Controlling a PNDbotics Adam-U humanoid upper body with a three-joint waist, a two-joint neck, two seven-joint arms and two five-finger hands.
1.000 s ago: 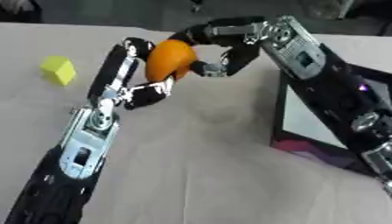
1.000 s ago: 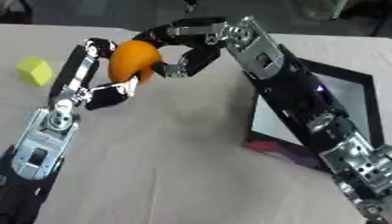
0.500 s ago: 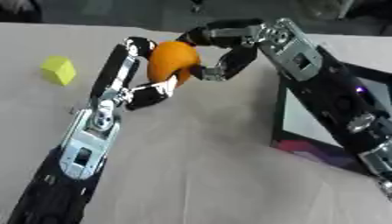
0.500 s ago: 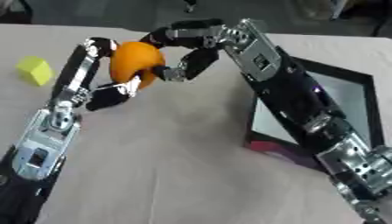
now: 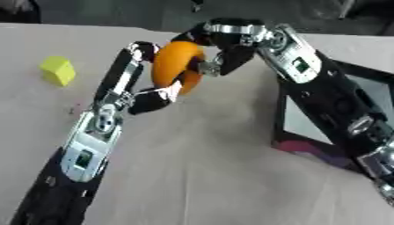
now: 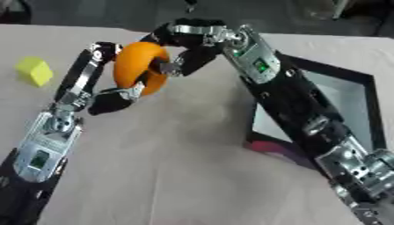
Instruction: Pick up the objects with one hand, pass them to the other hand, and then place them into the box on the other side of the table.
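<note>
An orange ball (image 5: 175, 66) hangs above the table's far middle, held between both hands. My left hand (image 5: 123, 79) reaches up from the lower left. One of its fingers curls over the ball's top left and its thumb (image 5: 158, 97) presses under the ball. My right hand (image 5: 231, 41) comes in from the right, with fingers curled over the top of the ball and its thumb against the ball's right side. A yellow block (image 5: 58, 70) lies on the table at the far left. The black-rimmed box (image 6: 338, 74) with a white floor stands on the right, partly hidden by my right arm.
The beige table (image 5: 208, 176) stretches open in front of the hands. My right forearm (image 6: 292, 101) crosses over the box's left rim. A purple patch (image 6: 271, 148) shows on the box's near corner. Dark shapes line the far edge.
The left hand and the orange ball have drifted only slightly to the right. The right hand's thumb has closed in against the ball.
</note>
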